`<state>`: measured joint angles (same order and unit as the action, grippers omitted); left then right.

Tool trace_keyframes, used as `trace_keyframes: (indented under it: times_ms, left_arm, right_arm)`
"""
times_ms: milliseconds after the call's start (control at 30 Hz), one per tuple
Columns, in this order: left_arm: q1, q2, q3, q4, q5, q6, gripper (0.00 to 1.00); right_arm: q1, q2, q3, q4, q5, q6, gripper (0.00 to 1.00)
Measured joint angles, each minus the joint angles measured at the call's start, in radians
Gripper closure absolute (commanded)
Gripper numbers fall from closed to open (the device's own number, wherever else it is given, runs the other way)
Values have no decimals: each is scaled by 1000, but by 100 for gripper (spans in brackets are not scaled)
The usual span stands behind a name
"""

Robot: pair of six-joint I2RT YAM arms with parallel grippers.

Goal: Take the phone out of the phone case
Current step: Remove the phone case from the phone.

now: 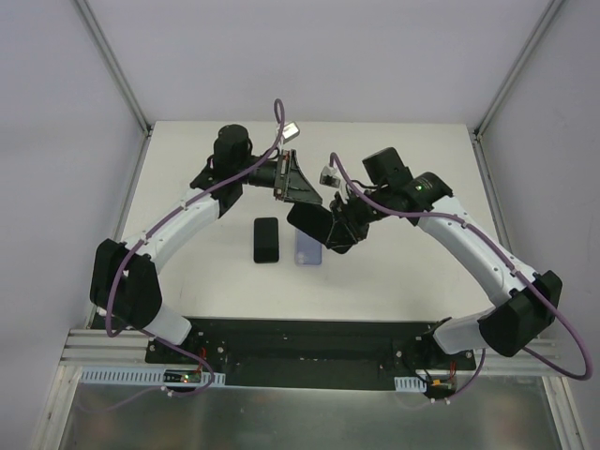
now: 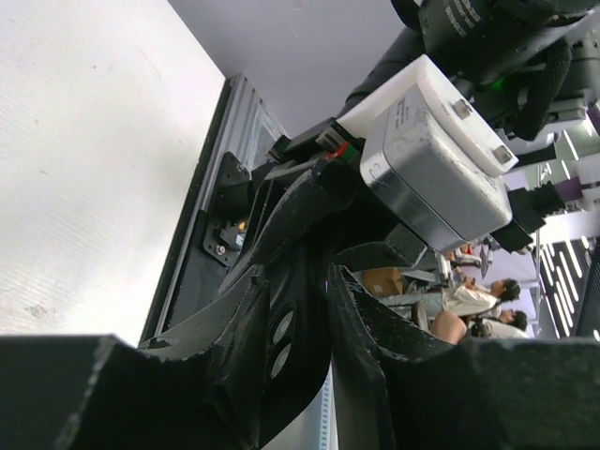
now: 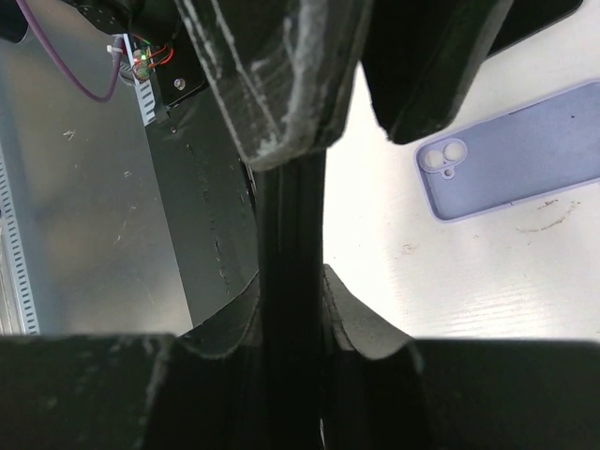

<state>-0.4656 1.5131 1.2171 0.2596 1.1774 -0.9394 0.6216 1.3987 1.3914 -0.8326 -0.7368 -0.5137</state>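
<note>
A black phone case (image 1: 314,223) hangs above the table's middle, my right gripper (image 1: 326,232) shut on it. In the right wrist view it stands edge-on (image 3: 291,234) between the gripper's (image 3: 291,291) fingers. Whether the phone sits inside it I cannot tell. My left gripper (image 1: 302,192) meets its upper end from the left. In the left wrist view its black face (image 2: 300,309) with two round lens spots lies against one finger. A gap shows beside the other finger (image 2: 361,328), so the left gripper (image 2: 295,281) stands open around it.
A second black phone-shaped slab (image 1: 266,241) lies flat on the white table (image 1: 187,272). Right beside it lies a lavender case (image 1: 307,248), camera holes up (image 3: 516,155). Metal frame posts (image 1: 117,66) stand at the table's back corners.
</note>
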Motion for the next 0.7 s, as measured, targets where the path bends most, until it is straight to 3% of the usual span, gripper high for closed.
trace_keyframes:
  times_ms: [67, 133, 333, 700]
  left_arm:
    - [0, 0, -6, 16, 3, -4, 85]
    - [0, -3, -10, 26, 3, -5, 100]
    - [0, -13, -67, 101, -13, -73, 100]
    - [0, 2, -185, 275, -103, -346, 100]
  right_arm:
    - [0, 2, 0, 0, -1, -1, 100]
    - [0, 2, 0, 0, -3, -1, 100]
    - [2, 3, 0, -13, -1, -2, 100]
    - [6, 16, 23, -78, 27, -1, 100]
